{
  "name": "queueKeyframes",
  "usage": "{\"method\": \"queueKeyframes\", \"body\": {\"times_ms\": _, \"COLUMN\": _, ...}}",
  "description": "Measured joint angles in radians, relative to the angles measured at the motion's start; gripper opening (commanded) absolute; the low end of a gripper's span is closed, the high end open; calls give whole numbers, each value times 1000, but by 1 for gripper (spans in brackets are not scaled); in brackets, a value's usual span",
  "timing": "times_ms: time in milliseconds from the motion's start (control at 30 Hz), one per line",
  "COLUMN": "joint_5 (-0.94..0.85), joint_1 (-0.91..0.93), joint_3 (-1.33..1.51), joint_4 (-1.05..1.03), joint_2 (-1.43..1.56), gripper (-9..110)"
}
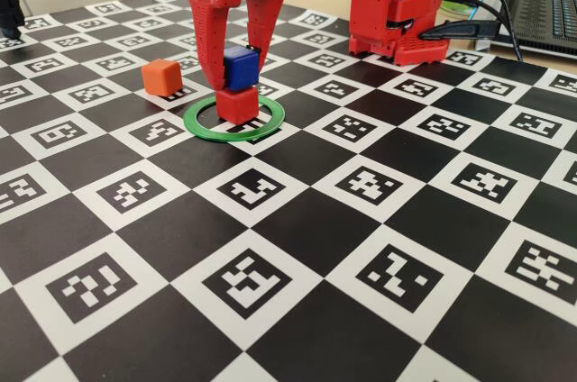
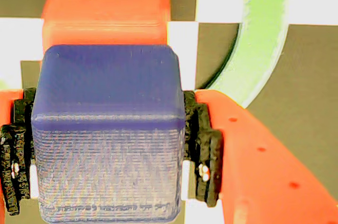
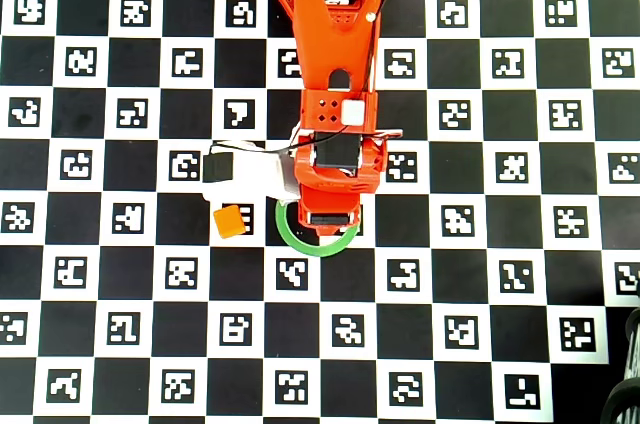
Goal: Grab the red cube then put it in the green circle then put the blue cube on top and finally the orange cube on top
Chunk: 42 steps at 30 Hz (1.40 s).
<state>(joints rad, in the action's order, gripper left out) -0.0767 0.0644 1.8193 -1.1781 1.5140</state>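
The red cube (image 1: 238,105) stands inside the green circle (image 1: 206,126) on the checkerboard. My gripper (image 1: 236,71) is shut on the blue cube (image 1: 240,68) and holds it right over the red cube; I cannot tell whether the two touch. In the wrist view the blue cube (image 2: 108,129) sits between the black pads (image 2: 203,150), with the red cube (image 2: 105,15) beyond it and part of the green circle (image 2: 261,39) at the upper right. The orange cube (image 1: 162,77) lies left of the ring, also in the overhead view (image 3: 230,221). There the arm hides both stacked cubes; the ring (image 3: 297,241) partly shows.
The board (image 1: 270,292) is a black-and-white checkerboard with printed markers. The arm's red base (image 1: 392,4) stands at the back right with cables (image 1: 469,26) and a laptop (image 1: 545,13) beside it. A black object (image 1: 9,8) sits at the far left edge.
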Motion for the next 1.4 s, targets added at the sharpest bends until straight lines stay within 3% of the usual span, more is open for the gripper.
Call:
{"method": "queueKeyframes", "body": {"times_ms": 367, "joint_5": -8, "joint_1": 0, "joint_3": 14, "joint_4": 18, "joint_2": 0, "gripper": 16}}
{"method": "queueKeyframes", "body": {"times_ms": 600, "joint_5": -9, "joint_1": 0, "joint_3": 14, "joint_4": 18, "joint_2": 0, "gripper": 40}}
{"method": "queueKeyframes", "body": {"times_ms": 800, "joint_5": 11, "joint_1": 8, "joint_3": 14, "joint_4": 15, "joint_2": 0, "gripper": 46}}
{"method": "queueKeyframes", "body": {"times_ms": 1400, "joint_5": -67, "joint_1": 143, "joint_3": -298, "joint_4": -325, "joint_2": 0, "gripper": 53}}
